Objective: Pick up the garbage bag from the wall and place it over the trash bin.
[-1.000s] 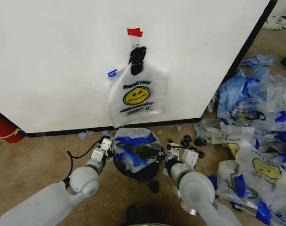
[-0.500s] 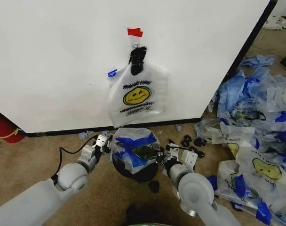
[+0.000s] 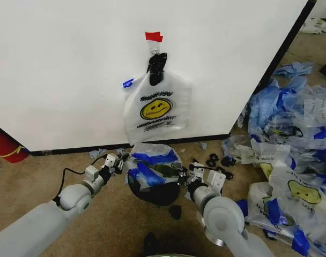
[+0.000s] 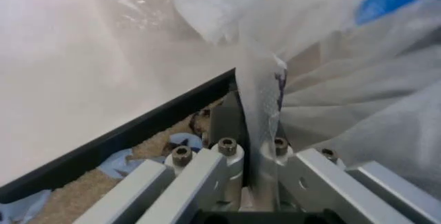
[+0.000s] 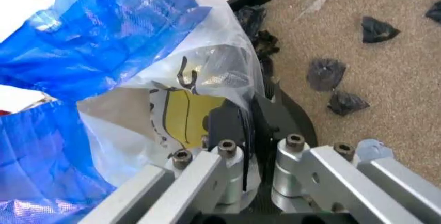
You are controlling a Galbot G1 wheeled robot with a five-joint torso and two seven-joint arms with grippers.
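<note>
The garbage bag (image 3: 151, 160), thin white plastic with blue strips, lies spread over the top of the black trash bin (image 3: 155, 195) on the carpet below the wall. My left gripper (image 3: 121, 160) is at the bag's left edge, shut on a fold of the film (image 4: 262, 131). Opposite it, my right gripper (image 3: 183, 173) is at the bag's right edge beside the bin's rim (image 5: 293, 123), shut on the film, with the yellow print (image 5: 183, 118) just beyond its fingers (image 5: 227, 131).
A second smiley bag (image 3: 156, 110) hangs from a black clip (image 3: 156, 64) on the white wall right behind the bin. A red cylinder (image 3: 5, 144) stands far left. Black scraps (image 3: 214, 159) and a heap of bags (image 3: 291, 160) cover the carpet to the right.
My left arm has swung out to the left and slightly toward the wall, pulling the bag's left edge with it. The right gripper has stayed in place.
</note>
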